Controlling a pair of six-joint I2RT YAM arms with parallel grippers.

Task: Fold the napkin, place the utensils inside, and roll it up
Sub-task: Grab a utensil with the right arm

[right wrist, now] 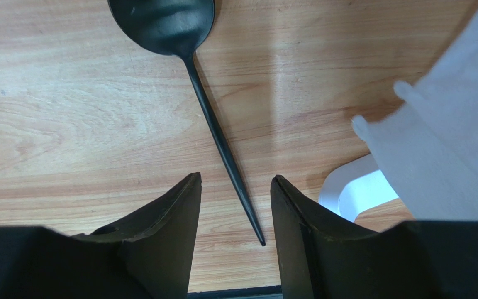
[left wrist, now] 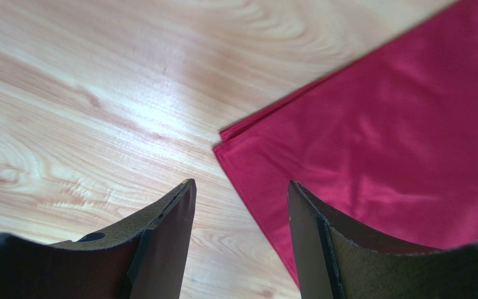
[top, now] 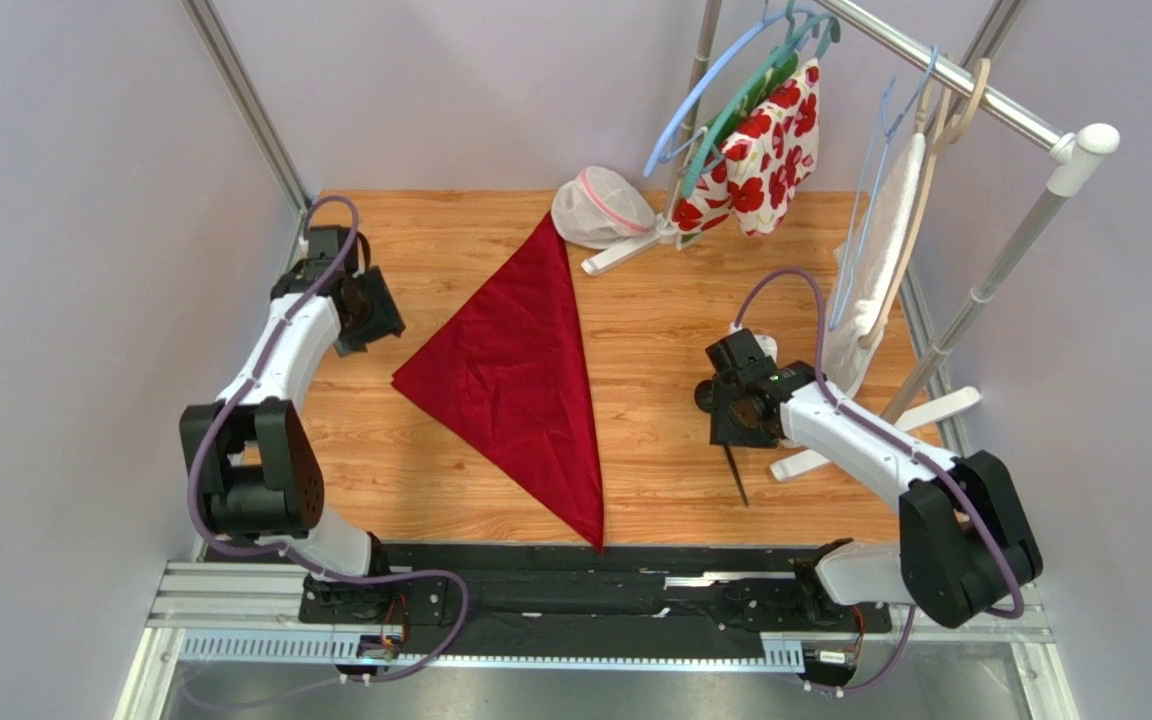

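The dark red napkin (top: 522,368) lies flat on the wooden table, folded into a triangle. Its left corner (left wrist: 223,144) sits just beyond my left gripper (left wrist: 241,184), which is open and empty above bare wood at the cloth's edge (top: 382,318). Of the utensils only a slim black spoon (right wrist: 216,134) shows, flat on the table right of the napkin, its bowl (right wrist: 160,18) pointing away. My right gripper (right wrist: 235,177) hovers open over the thin handle end, which runs between the fingers without touching them. In the top view the handle (top: 737,477) sticks out below the right gripper (top: 729,435).
A white clothes rack stands at the back right, one foot (right wrist: 354,190) close to my right fingers. On it hang a white cloth with red flowers (top: 760,150) and a white towel (top: 875,270). A white mesh bag (top: 602,207) lies behind the napkin.
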